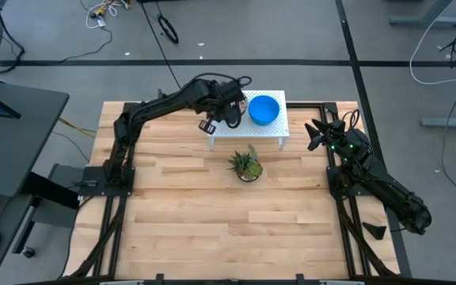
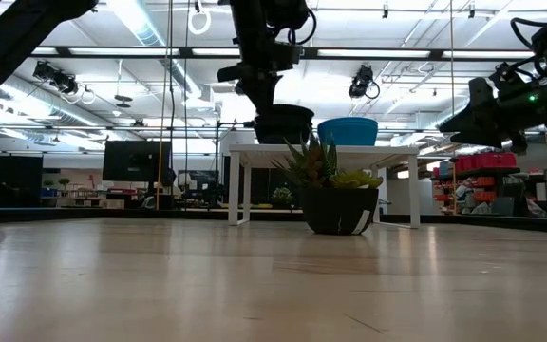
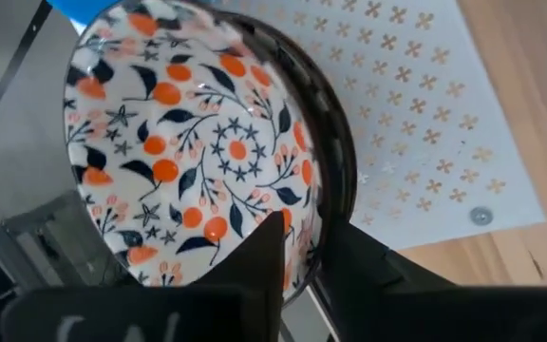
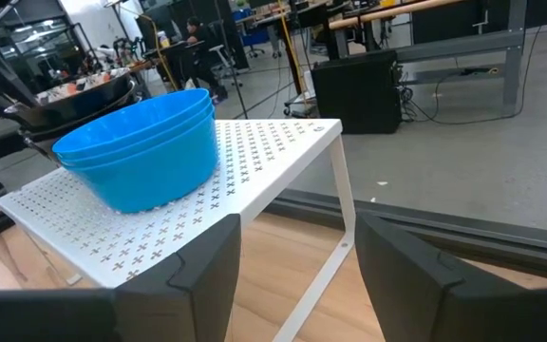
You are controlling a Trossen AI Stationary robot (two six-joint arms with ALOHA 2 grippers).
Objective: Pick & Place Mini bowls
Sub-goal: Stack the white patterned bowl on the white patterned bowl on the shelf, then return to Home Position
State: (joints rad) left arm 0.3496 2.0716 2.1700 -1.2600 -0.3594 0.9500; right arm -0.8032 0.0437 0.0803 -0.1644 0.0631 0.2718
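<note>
So the left gripper (image 1: 232, 107) is over the small white perforated shelf (image 1: 271, 131) at the table's 12 o'clock, its fingers (image 3: 259, 256) straddling the rim of a floral bowl (image 3: 193, 142), one inside, one outside, and honestly I can't tell if they're pinching it or just easing off. The blue bowls (image 1: 264, 109) sit stacked on that shelf just at 3 o'clock of the floral one, with the potted plant (image 1: 246, 165) on the table at the shelf's 6 o'clock. The right gripper (image 1: 315, 134) hangs at the table's 3 o'clock edge, jaws spread and holding nothing.
</note>
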